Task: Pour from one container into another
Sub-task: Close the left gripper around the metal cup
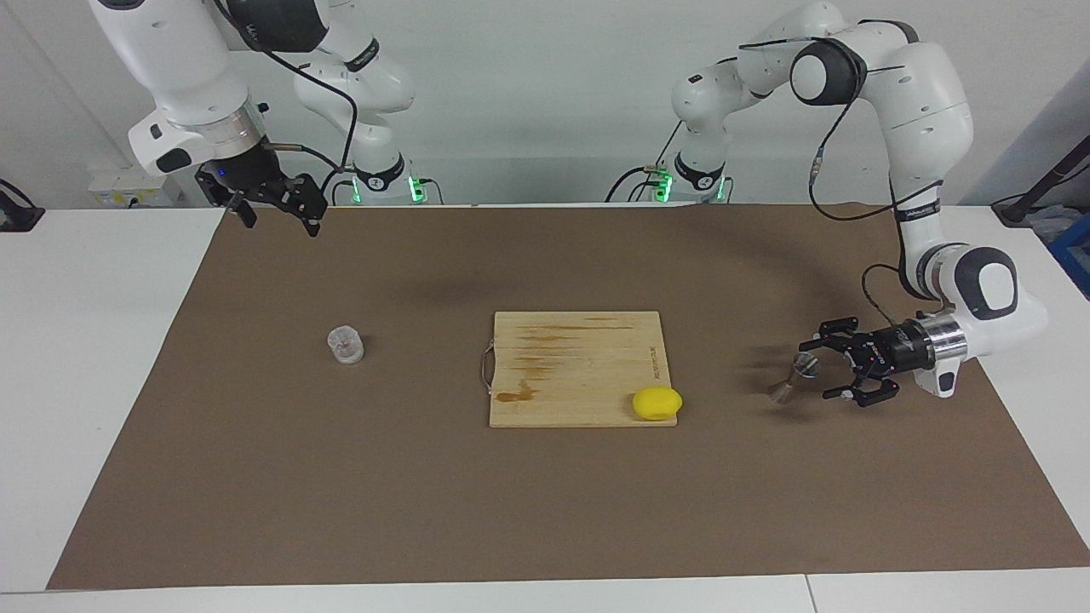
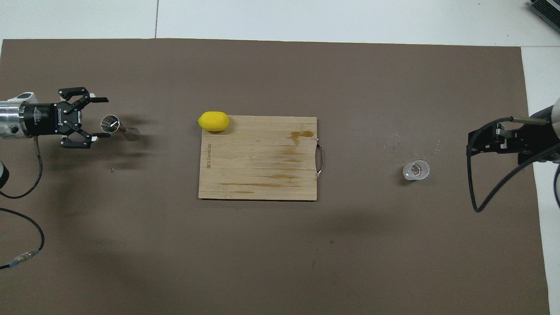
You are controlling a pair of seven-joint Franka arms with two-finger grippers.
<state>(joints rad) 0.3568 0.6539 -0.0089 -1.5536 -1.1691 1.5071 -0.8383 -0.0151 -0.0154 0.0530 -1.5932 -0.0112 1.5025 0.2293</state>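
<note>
Lighting: bright, even, diffuse, from overhead; white wall and table [image 1: 102, 358] margins near full white without clipping detail

Shadows: soft, blurred edges. Broad faint arm shadows on brown mat [image 2: 306, 262]; one band nearer the robots than the cutting board [image 1: 579, 366] in facing view. Short soft shadows beside jigger [image 2: 117, 127] and clear cup [image 2: 416, 169]

Glare: small highlight on jigger rim; lemon [image 2: 213, 121] evenly lit, no hot spot

Focus: both views sharp centre to edge; no motion blur on either arm

Distortion: mat edges read straight in overhead view; facing view shows perspective taper only
</note>
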